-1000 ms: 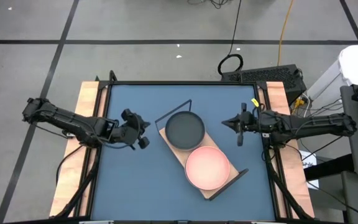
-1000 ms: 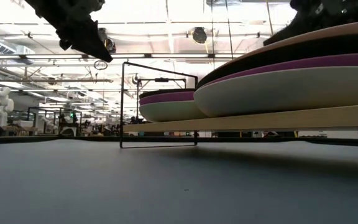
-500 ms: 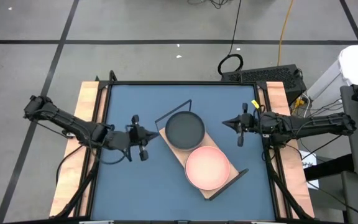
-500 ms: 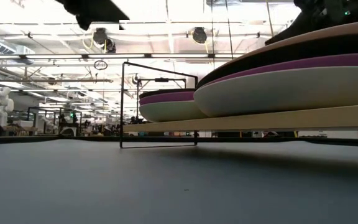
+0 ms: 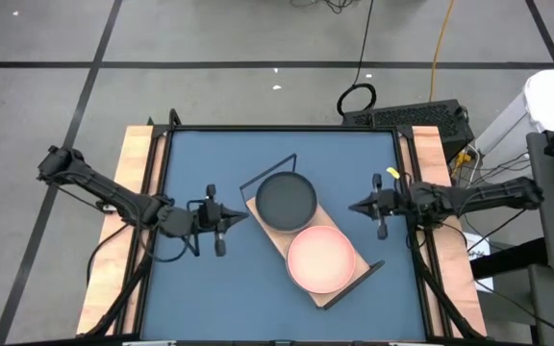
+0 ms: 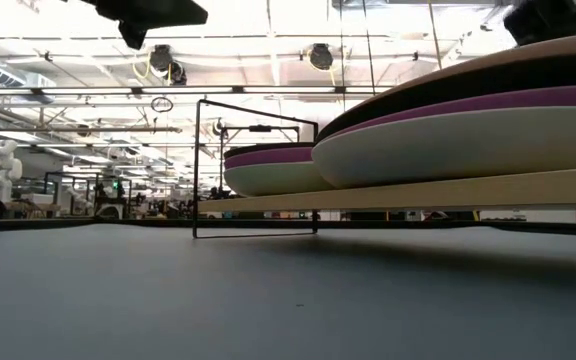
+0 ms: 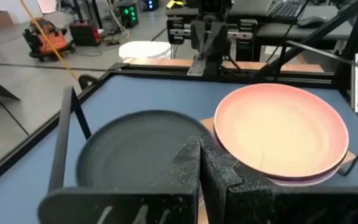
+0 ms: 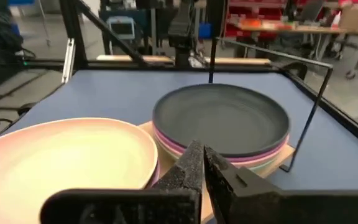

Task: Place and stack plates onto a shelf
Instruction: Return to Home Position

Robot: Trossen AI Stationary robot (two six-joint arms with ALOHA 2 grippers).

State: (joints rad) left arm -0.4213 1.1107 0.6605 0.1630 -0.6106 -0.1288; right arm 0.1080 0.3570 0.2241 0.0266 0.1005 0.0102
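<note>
The matte blue table [image 5: 190, 288] carries a rectangular light-wood shelf [image 6: 418, 192] with a thin black wire frame, set diagonally at centre. Two stacks of round, raised-rim matte plates rest on it, topped by the pink plate [image 5: 320, 258] and the black plate [image 5: 286, 200]. The left gripper [image 5: 241, 215] and right gripper [image 5: 352, 206] flank the shelf, both clenched and empty.

Peach-pink and black tops over purple and pale layers, on light wood against blue.
The table mat [image 5: 200, 288] is plain mid-blue, flanked by light wooden side boards [image 5: 133, 163]; the shelf [image 6: 418, 192] is pale wood with a thin black wire frame [image 6: 197, 165]; one stack is topped by a peachy-pink plate [image 5: 320, 258], the other by a matte black plate [image 5: 286, 200]; the low view shows a purple plate [image 6: 488, 103] over a pale plate [image 6: 448, 145], possibly cream or pale green; every plate is single-coloured.
</note>
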